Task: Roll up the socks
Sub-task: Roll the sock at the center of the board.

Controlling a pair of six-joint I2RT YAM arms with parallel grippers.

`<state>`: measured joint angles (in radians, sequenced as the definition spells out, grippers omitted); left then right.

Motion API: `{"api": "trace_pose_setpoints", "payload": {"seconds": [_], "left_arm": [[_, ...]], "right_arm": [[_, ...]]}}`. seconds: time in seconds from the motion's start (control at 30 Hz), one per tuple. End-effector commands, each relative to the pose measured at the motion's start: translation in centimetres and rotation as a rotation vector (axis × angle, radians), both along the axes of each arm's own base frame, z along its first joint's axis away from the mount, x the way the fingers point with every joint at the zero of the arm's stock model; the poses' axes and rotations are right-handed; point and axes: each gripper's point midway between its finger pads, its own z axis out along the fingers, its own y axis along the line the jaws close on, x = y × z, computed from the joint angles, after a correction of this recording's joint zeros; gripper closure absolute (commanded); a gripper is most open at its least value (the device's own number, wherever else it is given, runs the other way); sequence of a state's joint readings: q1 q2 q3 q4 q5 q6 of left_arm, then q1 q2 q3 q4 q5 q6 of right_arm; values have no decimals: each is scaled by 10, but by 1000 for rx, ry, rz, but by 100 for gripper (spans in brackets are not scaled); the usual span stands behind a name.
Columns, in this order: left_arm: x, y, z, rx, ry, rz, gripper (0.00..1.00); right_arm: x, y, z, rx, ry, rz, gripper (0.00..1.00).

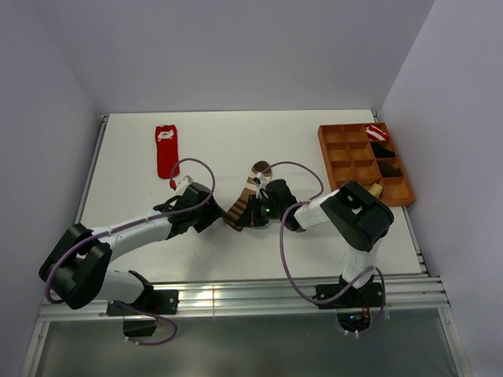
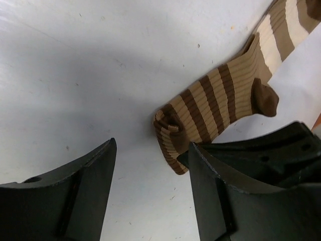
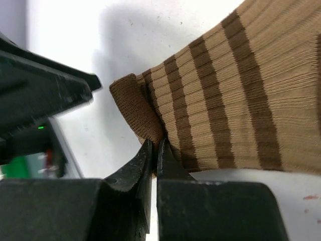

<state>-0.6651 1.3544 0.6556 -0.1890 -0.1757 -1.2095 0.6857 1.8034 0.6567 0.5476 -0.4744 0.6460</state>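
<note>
Squeezing tight together, my right gripper [image 3: 154,145] touches the striped sock [image 3: 241,100] at its edge; my left gripper [image 2: 153,145] is spread wide, that sock at two o'clock; the red sock [image 1: 166,149] lies flat at ten o'clock from it.

The top camera looks down over the whole table [image 1: 236,141]; both wrist cameras, close in, share the striped sock [image 2: 210,105].

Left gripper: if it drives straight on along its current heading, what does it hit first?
Likely the rolled end of the brown-and-tan striped fabric sock, just ahead of the left gripper; depth is unclear, so it might touch the white table first.
</note>
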Motion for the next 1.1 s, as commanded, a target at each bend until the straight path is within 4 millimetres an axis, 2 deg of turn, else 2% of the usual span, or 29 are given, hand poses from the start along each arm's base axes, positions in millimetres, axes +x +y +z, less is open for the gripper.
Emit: {"api": "trace_pose_setpoints", "payload": {"seconds": [0.0, 0.4, 0.53, 0.77, 0.83, 0.97, 1.07], "left_arm": [[2, -18, 10, -82, -51, -32, 36], [-3, -21, -25, -44, 12, -50, 42], [-1, -23, -38, -24, 39, -53, 50], [-8, -21, -62, 22, 109, -65, 58], [-10, -21, -68, 37, 126, -70, 63], [-16, -14, -76, 86, 166, -67, 71], [-12, -12, -72, 131, 168, -73, 80]], "right_arm": [[-20, -14, -33, -30, 175, 14, 100], [-16, -19, -40, -15, 231, -18, 100], [-16, -20, -41, -19, 230, -22, 100], [-14, -20, -38, -23, 213, -22, 100], [-11, -21, -36, -27, 194, -24, 100], [-11, -20, -24, -16, 150, -14, 79], [-8, -21, -14, -30, 86, -25, 71]]}}
